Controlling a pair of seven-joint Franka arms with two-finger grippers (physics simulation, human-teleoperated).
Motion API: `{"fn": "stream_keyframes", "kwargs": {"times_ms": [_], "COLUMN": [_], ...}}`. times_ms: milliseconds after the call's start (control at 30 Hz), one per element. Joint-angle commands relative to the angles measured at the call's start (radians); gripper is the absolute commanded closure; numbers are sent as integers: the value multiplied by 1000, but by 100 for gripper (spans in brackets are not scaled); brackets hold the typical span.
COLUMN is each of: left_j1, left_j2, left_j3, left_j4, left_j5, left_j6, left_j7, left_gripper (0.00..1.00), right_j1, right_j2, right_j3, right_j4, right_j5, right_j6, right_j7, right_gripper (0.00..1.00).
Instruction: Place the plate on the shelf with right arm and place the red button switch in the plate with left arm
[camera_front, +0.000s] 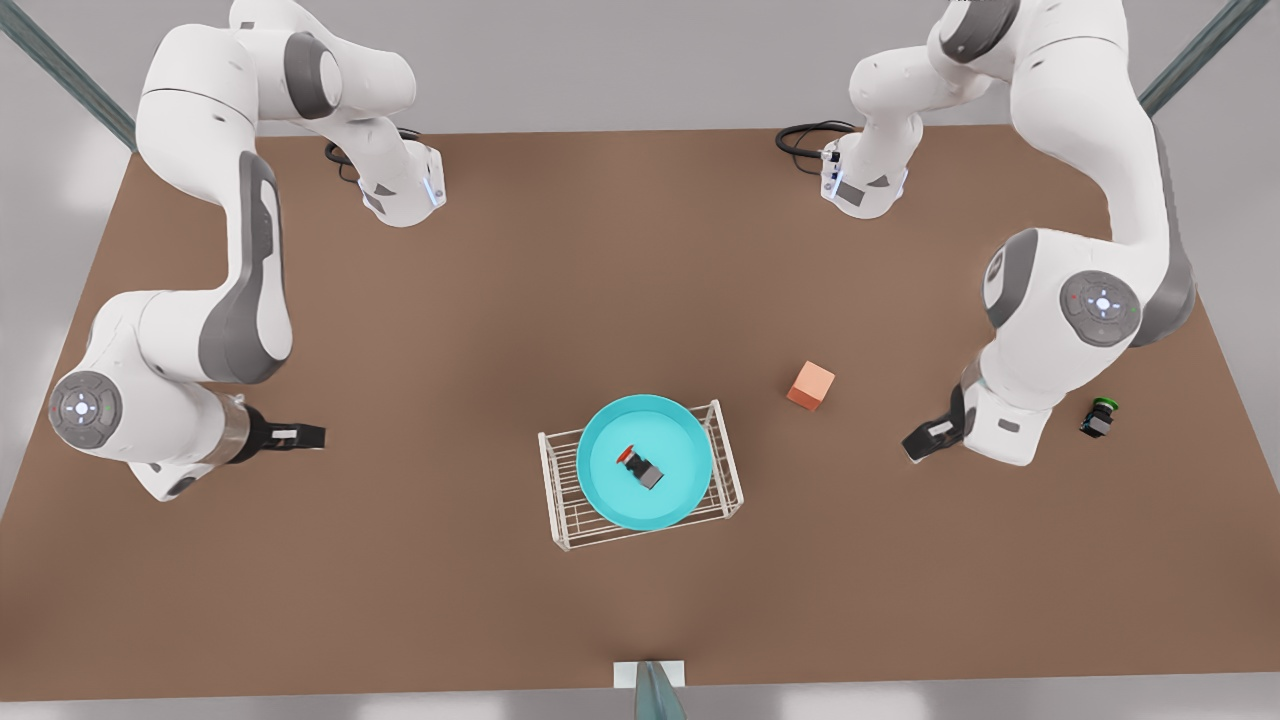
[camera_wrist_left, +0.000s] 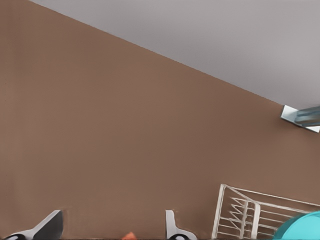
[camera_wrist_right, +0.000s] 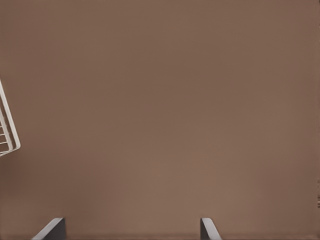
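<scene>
Reading the front view from its left, the right end effector hangs over bare brown worktop, well apart from the shelf. It points toward the front view's right. In the right wrist view its two fingers stand apart with nothing between them. Only their tips are in frame, and one corner of the shelf cuts in at the picture's edge.

At the centre I see the shelf, a white wire rack standing on the worktop. The turquoise plate rests on its grid top and covers most of it. The red button switch lies tipped on its side inside the plate, red cap toward the front view's left.

An orange cube sits on the worktop between the shelf and the left end effector. That end effector hangs low over the worktop, partly hidden by its own wrist. In the left wrist view its fingers are apart and empty, with a sliver of the orange cube cut off at the frame edge. The shelf and the plate rim are also partly cropped.

A green-capped switch lies at the far right, just beside the left arm.
</scene>
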Motion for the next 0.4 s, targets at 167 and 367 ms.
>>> {"fn": "stream_keyframes", "kwargs": {"times_ms": [167, 367], "left_j1": [-138, -133], "left_j2": [-171, -169], "left_j3": [212, 214], "left_j4": [-223, -219], "left_j5": [-159, -162], "left_j6": [-46, -45], "left_j7": [618, 618], "left_gripper": [0, 0], "right_j1": [1, 3], "right_j2": [-3, -3], "right_j3": [-7, -5], "right_j4": [1, 1], "right_j5": [0, -2], "right_j6": [-26, -52], "right_j7": [-1, -3], "right_gripper": [0, 0]}}
